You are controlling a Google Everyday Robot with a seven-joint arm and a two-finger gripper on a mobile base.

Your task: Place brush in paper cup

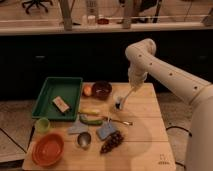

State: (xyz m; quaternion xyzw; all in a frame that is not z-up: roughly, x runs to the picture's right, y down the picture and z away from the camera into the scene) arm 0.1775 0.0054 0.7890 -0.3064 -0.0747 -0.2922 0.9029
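Wooden tabletop point(145, 142): carries all the items, with the white robot arm point(165, 70) reaching in from the right
hand point(134, 86): hangs over the back middle of the tabletop, pointing down; it has hold of the top of the brush handle, fingers closed around it
brush point(125, 98): white handle slanting down and to the left from the hand, dark bristle head lowest, at the mouth of the paper cup
paper cup point(119, 103): small and pale, upright just right of the dark bowl; whether the bristles are inside it or only touching the rim cannot be told
dark bowl point(102, 89): at the back, with an orange fruit point(88, 91) just to its left
green tray point(56, 97): back left, holding a small tan block point(61, 104)
light green cup point(42, 125): in front of the tray, near the left edge
orange bowl point(48, 148): front left corner
metal cup point(84, 139): near the front, right of the orange bowl
grapes point(112, 142): dark bunch, just right of the metal cup
thin metal utensil point(119, 121): lying flat near the middle
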